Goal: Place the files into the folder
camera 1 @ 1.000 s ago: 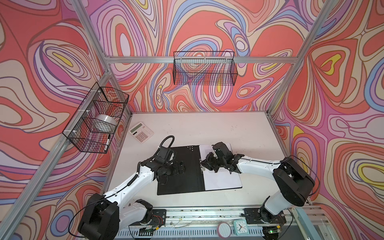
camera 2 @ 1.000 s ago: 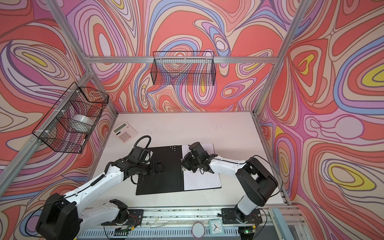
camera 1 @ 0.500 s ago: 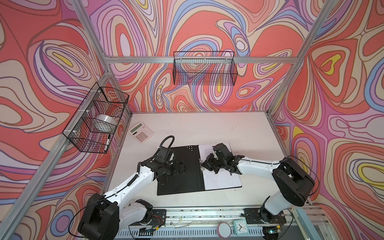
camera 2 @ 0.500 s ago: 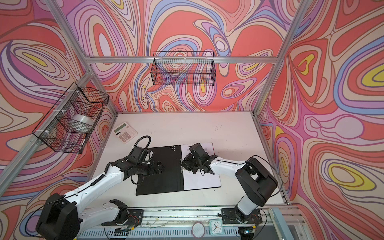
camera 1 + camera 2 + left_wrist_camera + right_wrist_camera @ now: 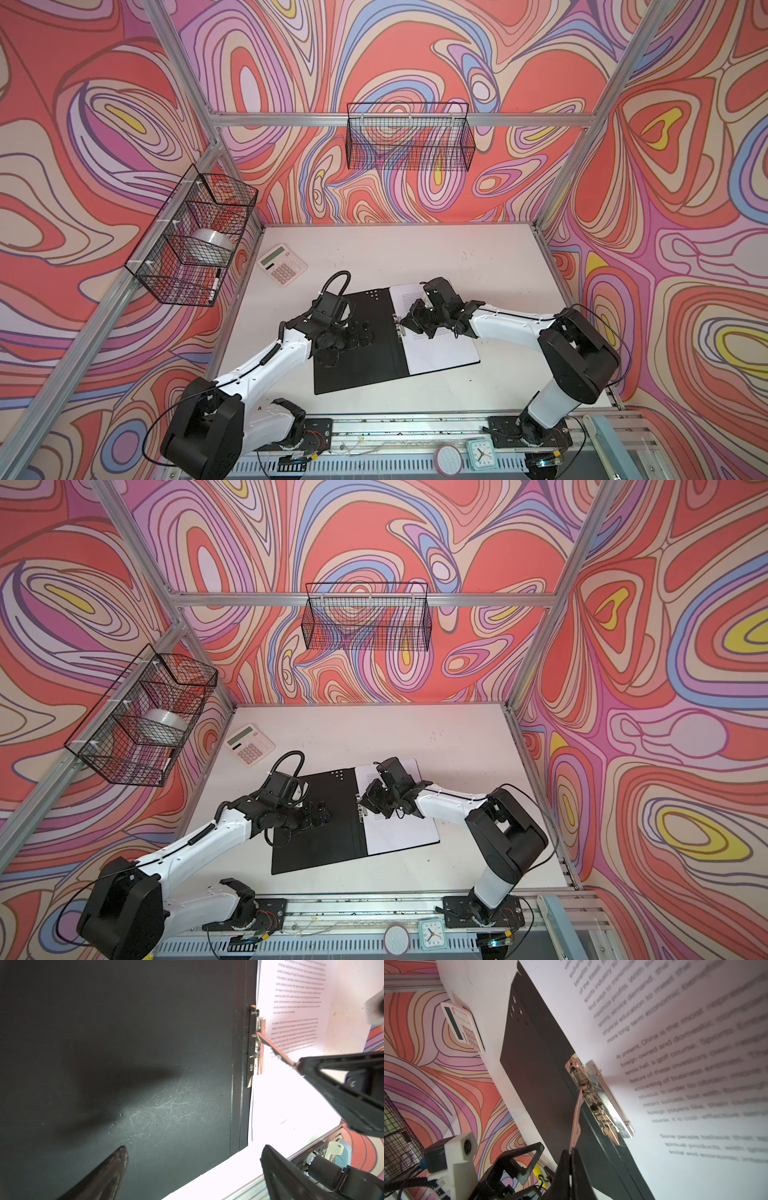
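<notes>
The folder (image 5: 357,365) lies open, black inside up, near the middle of the worktop's (image 5: 415,249) front edge. The files (image 5: 440,353) rest on its right half, their edge against the metal spine clip (image 5: 600,1097). The right fingers (image 5: 571,1155) are pressed together on the tip of the raised clip lever (image 5: 576,1118). The left fingers (image 5: 359,337) are spread wide over the bare left cover; whether they touch it I cannot tell. The main risk is that thin pinch. If the lever slips out, it would likely snap down, perhaps off the sheets' edge or onto skewed paper. Pulling the lever could also lift or drag the light folder, since nothing visibly pins it. Whether the sheets sit under the clamp bar is unclear, so they may be left unsecured. A calculator (image 5: 282,264) lies well apart near the back-left corner. Wire baskets (image 5: 409,139) hang on the walls, clear of both arms. The only crowding is the two arms meeting over the spine.
</notes>
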Available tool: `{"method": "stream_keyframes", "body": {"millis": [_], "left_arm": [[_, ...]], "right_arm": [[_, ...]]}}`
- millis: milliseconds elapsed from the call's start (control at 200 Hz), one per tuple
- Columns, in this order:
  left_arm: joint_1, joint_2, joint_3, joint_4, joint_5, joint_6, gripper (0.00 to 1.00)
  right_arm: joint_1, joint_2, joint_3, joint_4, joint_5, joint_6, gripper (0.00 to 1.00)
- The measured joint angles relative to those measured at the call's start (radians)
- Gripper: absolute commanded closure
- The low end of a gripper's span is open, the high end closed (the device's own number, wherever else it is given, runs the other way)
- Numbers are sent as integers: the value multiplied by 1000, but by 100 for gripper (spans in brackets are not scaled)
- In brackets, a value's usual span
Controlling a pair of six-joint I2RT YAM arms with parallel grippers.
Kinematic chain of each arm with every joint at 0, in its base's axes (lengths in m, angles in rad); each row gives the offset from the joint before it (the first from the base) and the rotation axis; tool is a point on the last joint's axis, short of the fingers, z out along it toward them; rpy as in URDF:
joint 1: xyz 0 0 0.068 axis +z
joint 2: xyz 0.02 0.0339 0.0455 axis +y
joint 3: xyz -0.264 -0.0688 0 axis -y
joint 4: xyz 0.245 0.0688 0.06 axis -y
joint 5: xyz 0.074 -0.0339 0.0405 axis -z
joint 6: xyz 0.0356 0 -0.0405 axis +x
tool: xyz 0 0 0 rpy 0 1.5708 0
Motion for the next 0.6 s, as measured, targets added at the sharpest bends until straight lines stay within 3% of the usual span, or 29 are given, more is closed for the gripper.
{"method": "stream_keyframes", "body": {"millis": [345, 601], "left_arm": [[0, 106, 42, 64, 40, -33, 0], [0, 183, 77, 106, 51, -52, 0]], "right_arm": [[-138, 39, 142, -152, -69, -206, 100], [-171, 107, 196, -242, -101, -335, 100]]}}
